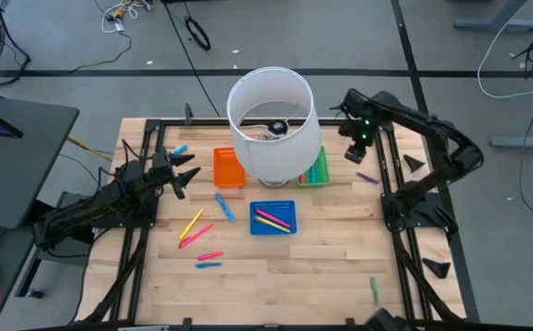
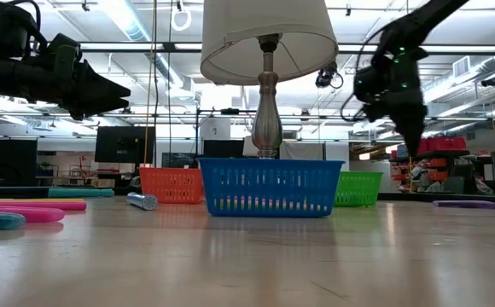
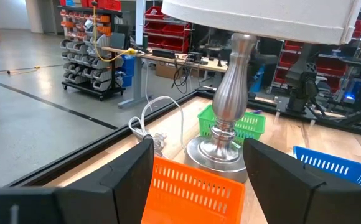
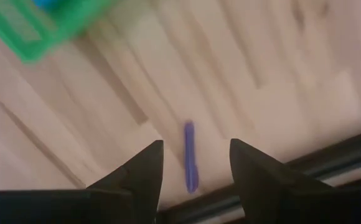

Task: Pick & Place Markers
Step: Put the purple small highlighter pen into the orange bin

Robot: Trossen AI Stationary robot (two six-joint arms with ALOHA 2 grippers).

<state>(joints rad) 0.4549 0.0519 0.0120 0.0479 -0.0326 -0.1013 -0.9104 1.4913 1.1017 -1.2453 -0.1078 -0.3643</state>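
Markers lie loose on the wooden table: a purple one [image 1: 368, 178] at the right, a green one [image 1: 373, 290] near the front, and blue [image 1: 224, 206], yellow [image 1: 191, 223] and pink [image 1: 196, 233] ones left of centre. More lie in the blue tray [image 1: 273, 218]. My right gripper [image 1: 355, 156] hangs open, pointing down, above the table beside the purple marker [image 4: 190, 155], which shows between its fingers, lower down. My left gripper [image 1: 190, 176] waits open and level at the left, facing the orange tray [image 3: 193, 186].
A lamp [image 1: 271, 124] with a white shade stands mid-table, its metal base [image 3: 218, 152] between the orange tray [image 1: 230, 167] and the green tray [image 1: 317, 170]. A black frame rail [image 1: 383, 175] runs close to the purple marker. Bare wood lies at the front right.
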